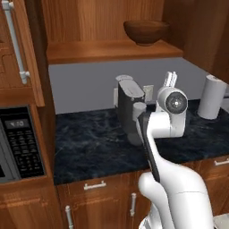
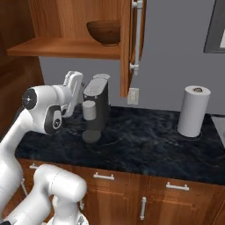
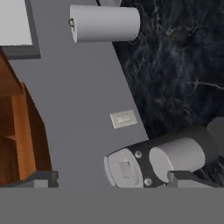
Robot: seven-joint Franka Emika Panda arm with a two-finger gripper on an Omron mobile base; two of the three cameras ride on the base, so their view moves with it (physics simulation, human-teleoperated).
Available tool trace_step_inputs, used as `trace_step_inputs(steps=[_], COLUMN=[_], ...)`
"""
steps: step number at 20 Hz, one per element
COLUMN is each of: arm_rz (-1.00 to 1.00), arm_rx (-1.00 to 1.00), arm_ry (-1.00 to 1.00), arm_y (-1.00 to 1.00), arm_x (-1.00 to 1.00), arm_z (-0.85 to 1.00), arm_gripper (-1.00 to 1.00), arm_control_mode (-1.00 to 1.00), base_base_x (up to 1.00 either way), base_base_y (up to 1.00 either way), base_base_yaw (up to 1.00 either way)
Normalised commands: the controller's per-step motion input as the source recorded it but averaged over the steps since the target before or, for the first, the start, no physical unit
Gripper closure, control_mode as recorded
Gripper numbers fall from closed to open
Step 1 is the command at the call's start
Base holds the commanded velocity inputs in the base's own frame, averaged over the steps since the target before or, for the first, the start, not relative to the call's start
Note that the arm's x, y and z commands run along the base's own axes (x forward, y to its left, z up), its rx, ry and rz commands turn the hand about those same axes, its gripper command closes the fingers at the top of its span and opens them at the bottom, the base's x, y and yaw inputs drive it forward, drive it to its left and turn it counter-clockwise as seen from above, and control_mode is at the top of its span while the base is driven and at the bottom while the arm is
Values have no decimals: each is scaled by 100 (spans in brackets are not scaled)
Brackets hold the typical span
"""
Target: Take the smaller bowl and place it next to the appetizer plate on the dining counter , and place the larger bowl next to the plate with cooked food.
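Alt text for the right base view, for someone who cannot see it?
A dark wooden bowl sits on an open cabinet shelf above a black marble counter. Below, the white arm's open claw is raised beside a coffee machine; a paper towel roll stands to the right.

A home kitchen: wooden cabinets hung over a black marble counter that held a coffee machine and paper towel roll, with a built-in microwave to the left.
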Motion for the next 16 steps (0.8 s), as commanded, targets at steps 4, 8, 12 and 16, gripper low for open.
trace_step_inputs(steps=[4,8,12,16], arm_rz=[0,0,0,-14], arm_rx=[0,0,0,3], arm_ry=[0,0,0,7], arm_y=[0,0,0,0], arm_x=[0,0,0,-5], arm_z=[0,0,0,68], arm_gripper=[-100,-100,-100,-100], arm_control_mode=[100,100,100,-100], base_base_x=[60,96,82,0], base_base_y=[-8,-1,0,0], base_base_yaw=[13,0,-2,-3])
